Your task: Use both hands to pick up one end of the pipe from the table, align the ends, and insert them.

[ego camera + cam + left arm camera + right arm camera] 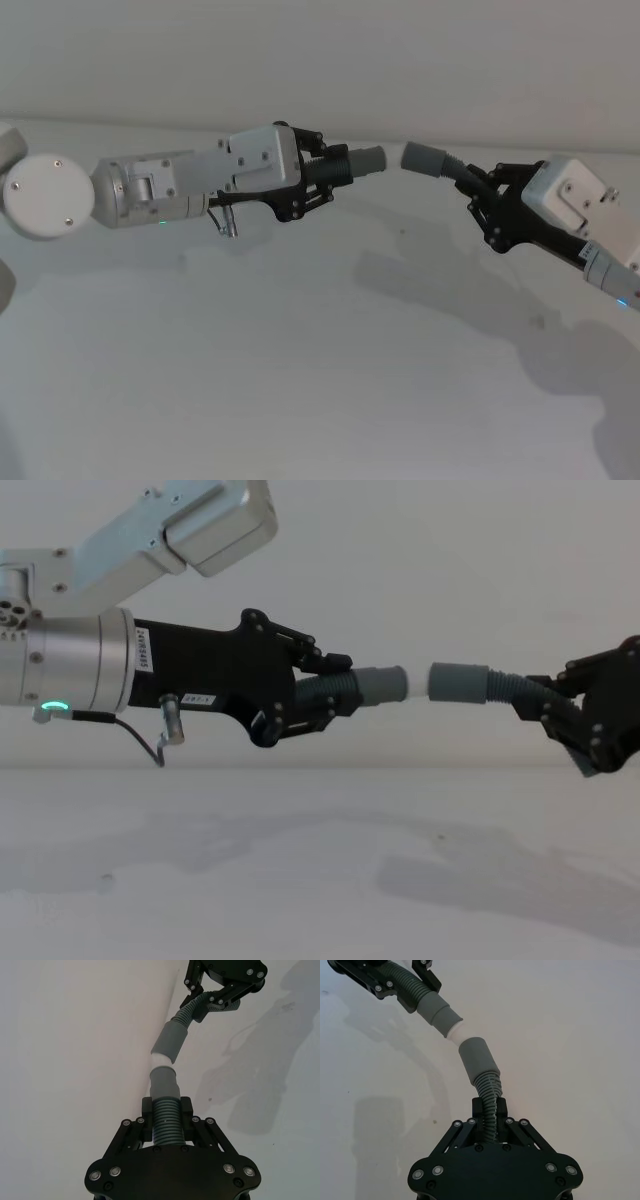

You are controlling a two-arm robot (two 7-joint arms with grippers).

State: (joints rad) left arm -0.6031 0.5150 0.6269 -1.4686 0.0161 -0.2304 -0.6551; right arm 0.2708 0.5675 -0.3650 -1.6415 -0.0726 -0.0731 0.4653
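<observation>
Each pipe piece is clamped at its ribbed bend — one by the left gripper (318,178), one by the right gripper (487,205). Both are held above the table (300,380); the right cuff (424,158) lies at 3 o'clock of the left cuff (370,160) — facing it, just apart.

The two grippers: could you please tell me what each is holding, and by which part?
The left gripper clamps one pipe piece by its ribbed section; the right gripper clamps the other piece likewise.

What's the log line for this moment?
left gripper: shut on left pipe | right gripper: shut on right pipe | both above table | cuffs facing, small gap, not inserted
</observation>
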